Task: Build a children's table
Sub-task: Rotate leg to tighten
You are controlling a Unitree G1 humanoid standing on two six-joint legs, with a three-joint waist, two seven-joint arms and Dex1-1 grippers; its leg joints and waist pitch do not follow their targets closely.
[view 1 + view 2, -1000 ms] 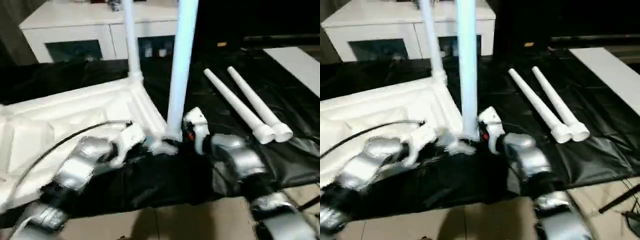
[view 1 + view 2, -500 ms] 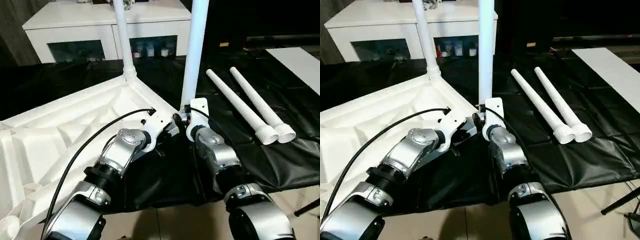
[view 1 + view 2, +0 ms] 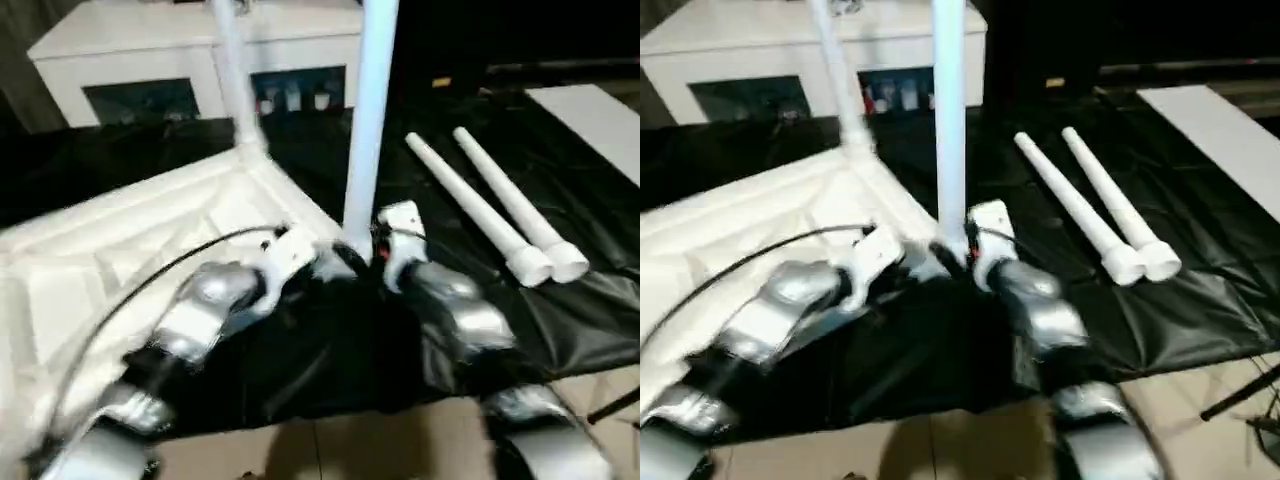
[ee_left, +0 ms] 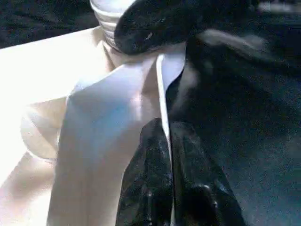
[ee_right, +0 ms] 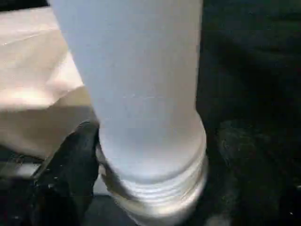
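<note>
Left wrist view shows the left claw (image 4: 170, 141) pinched on the upturned tabletop's (image 3: 120, 250) rim. The right claw (image 5: 155, 160) straddles the second leg (image 3: 368, 130), apparently gripping it above the near corner socket. Next: screw it home.

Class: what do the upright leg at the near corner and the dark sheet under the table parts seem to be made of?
Upright leg: probably plastic, smooth matte white, with moulded thread rings at its base. Dark sheet: likely thin plastic film, black and glossy, creased, with shiny highlights along the folds.
</note>
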